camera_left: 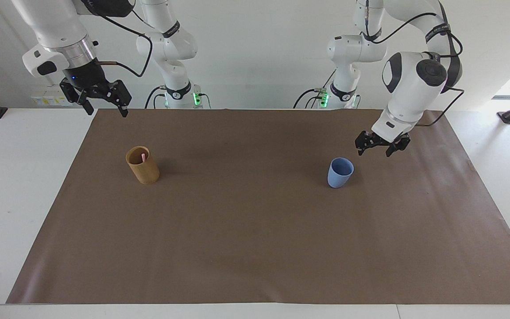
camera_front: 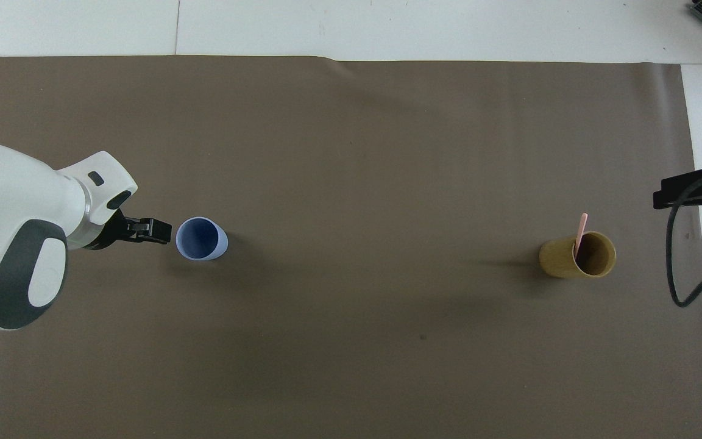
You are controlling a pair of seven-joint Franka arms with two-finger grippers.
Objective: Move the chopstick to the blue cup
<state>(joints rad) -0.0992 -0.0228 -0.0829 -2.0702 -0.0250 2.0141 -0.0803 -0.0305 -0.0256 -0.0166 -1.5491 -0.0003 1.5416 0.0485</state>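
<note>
Two cups upright on brown mat (camera_left: 255,248), well apart. Toward right arm's end: tan cup (camera_left: 142,165), tall, cylindrical, with single thin pale-pink chopstick (camera_front: 580,233) leaning inside, tip just above rim; lower part hidden by cup wall. Right gripper (camera_left: 103,102) raised over mat's edge by the robots, fingers spread, holding nothing, waiting. Toward left arm's end: blue cup (camera_left: 340,172), small, matte light blue, tapering to rounded base. Left gripper (camera_left: 379,148) higher than blue cup and off to its side, apart from it, fingers spread, holding nothing.
</note>
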